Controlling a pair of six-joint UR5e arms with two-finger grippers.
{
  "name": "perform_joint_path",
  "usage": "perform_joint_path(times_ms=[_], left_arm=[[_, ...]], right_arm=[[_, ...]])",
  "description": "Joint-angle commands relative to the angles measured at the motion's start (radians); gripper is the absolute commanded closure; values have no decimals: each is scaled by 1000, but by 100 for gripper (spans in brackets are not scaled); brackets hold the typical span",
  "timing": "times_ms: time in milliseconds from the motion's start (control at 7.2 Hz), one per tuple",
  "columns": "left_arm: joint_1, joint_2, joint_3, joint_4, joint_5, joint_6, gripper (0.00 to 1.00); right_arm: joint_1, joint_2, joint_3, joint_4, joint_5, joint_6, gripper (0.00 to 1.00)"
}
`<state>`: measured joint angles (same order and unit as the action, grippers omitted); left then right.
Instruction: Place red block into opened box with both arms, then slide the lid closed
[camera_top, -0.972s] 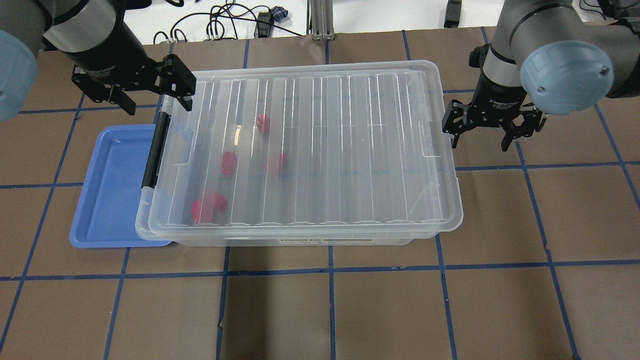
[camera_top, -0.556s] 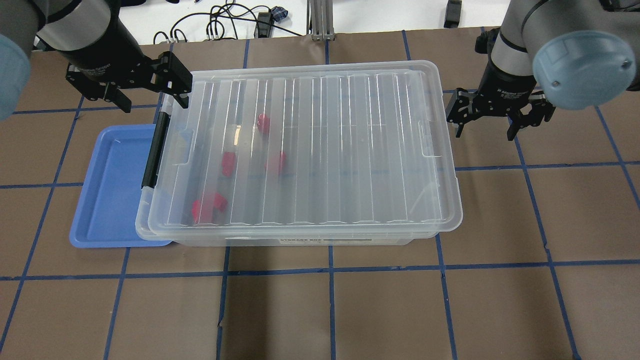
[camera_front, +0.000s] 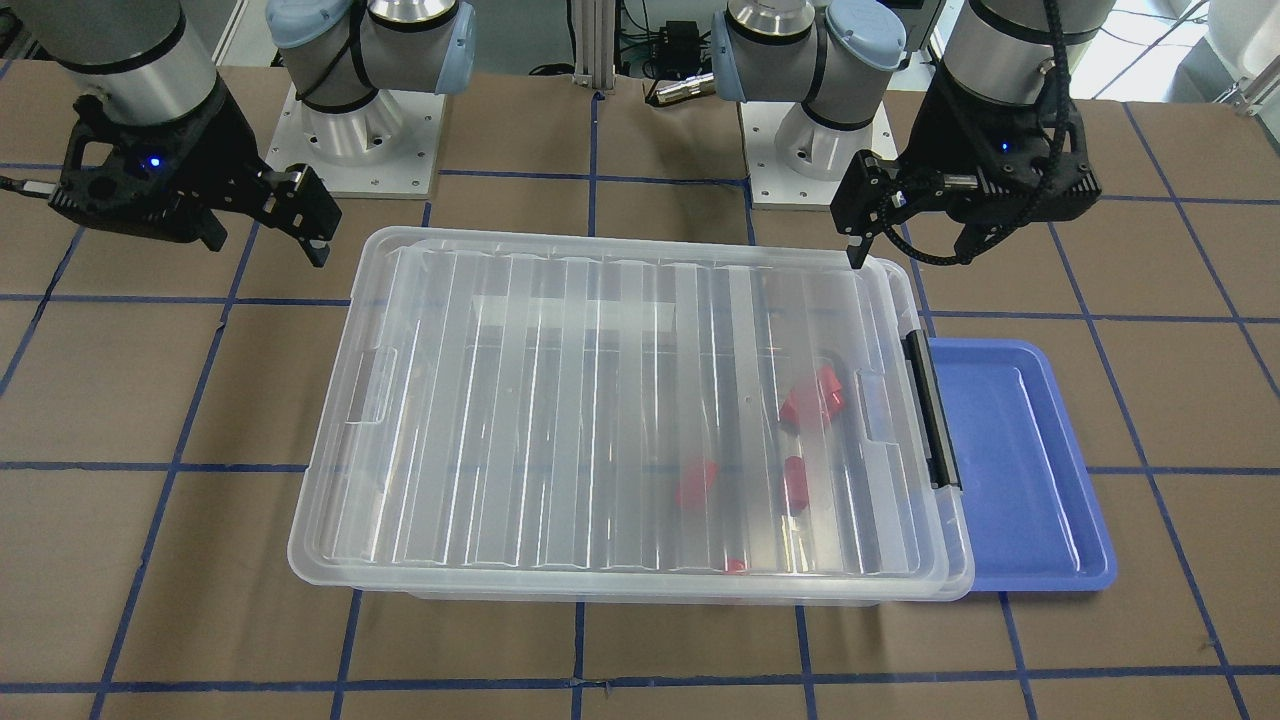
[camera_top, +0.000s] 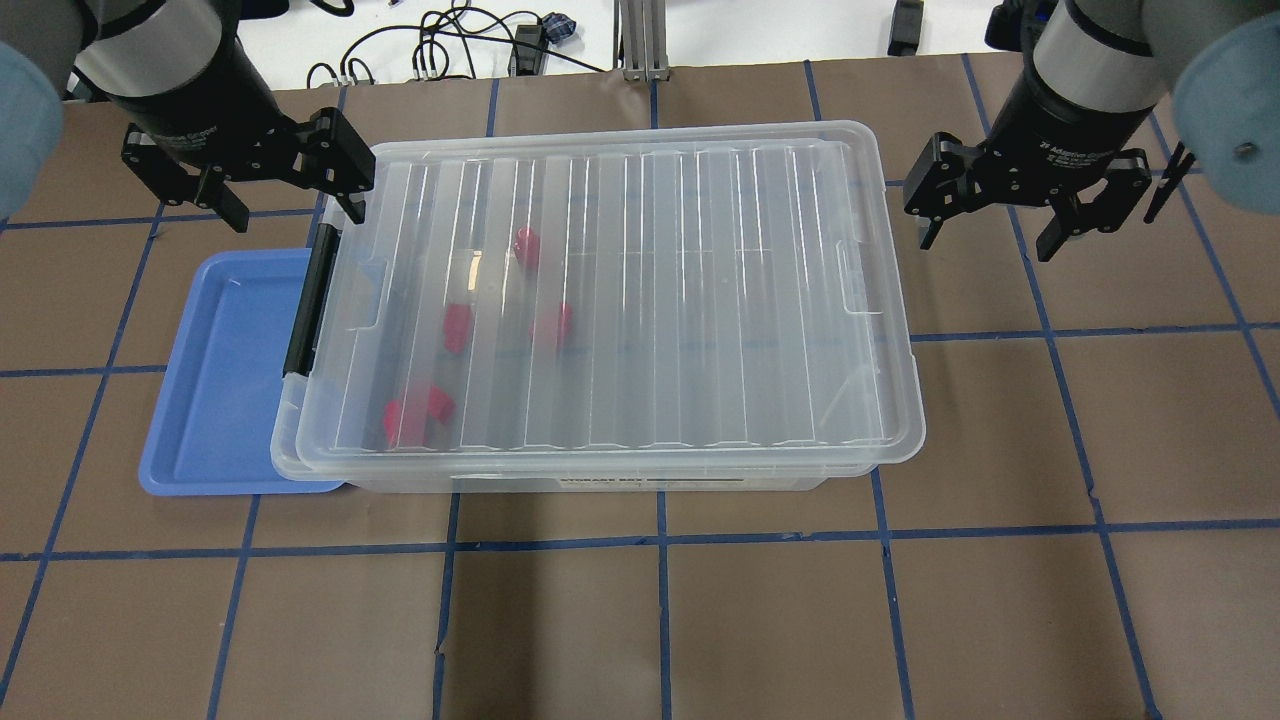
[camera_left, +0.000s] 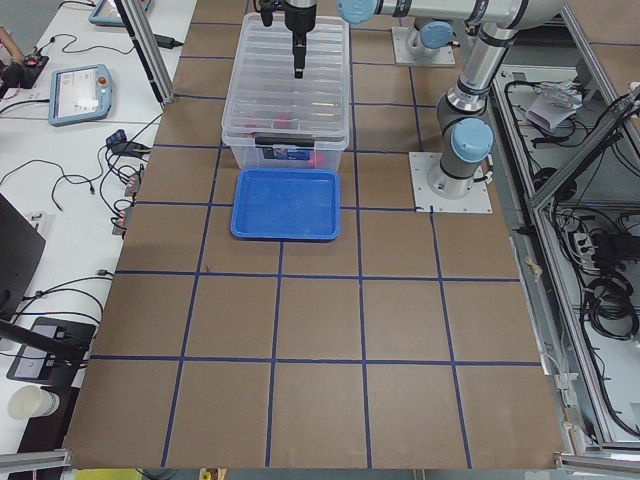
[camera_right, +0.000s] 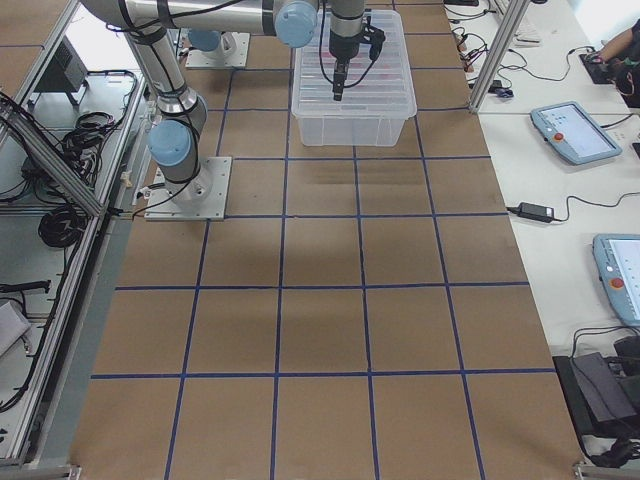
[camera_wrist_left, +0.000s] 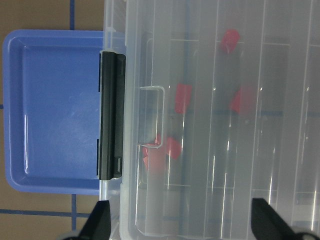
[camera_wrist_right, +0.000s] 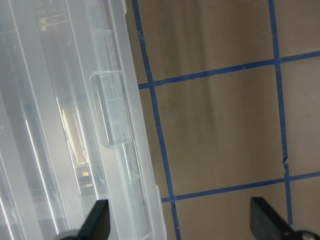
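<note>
The clear box (camera_top: 640, 484) stands mid-table with the ribbed lid (camera_top: 650, 300) lying flat over it. Several red blocks (camera_top: 418, 412) show through the lid near the end with the black latch bar (camera_top: 308, 305); the left wrist view also shows these red blocks (camera_wrist_left: 183, 97). My left gripper (camera_top: 295, 205) hangs open over the box's back corner at the latch end, holding nothing. Out past the opposite short end, my right gripper (camera_top: 985, 242) is open and empty above the bare table. Seen from the front, the left gripper (camera_front: 905, 250) and right gripper (camera_front: 265, 240) flank the box.
A blue tray (camera_top: 220, 380) lies against the latch end of the box, partly under its rim. Brown paper with a blue tape grid (camera_top: 660, 540) covers the table. Cables (camera_top: 450, 50) lie beyond the far edge. The arm bases (camera_front: 360, 140) stand behind the box.
Both grippers have drawn back from the lid's ends: the right one has gone up and to the right, the left one slightly left and back. Lid and box have not moved.
</note>
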<state>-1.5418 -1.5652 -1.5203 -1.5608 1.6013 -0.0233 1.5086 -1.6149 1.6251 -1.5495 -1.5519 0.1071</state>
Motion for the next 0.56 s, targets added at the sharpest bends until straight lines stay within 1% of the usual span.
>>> perform_joint_path(times_ms=[0, 278, 417], left_arm=[[-20, -18, 18, -11, 0, -7, 0], [-32, -13, 17, -16, -3, -4, 0], [-32, -7, 5, -15, -7, -7, 0]], right_arm=[[13, -25, 10, 45, 3, 9, 0], [19, -49, 10, 48, 3, 31, 0], [36, -45, 13, 51, 3, 87, 0]])
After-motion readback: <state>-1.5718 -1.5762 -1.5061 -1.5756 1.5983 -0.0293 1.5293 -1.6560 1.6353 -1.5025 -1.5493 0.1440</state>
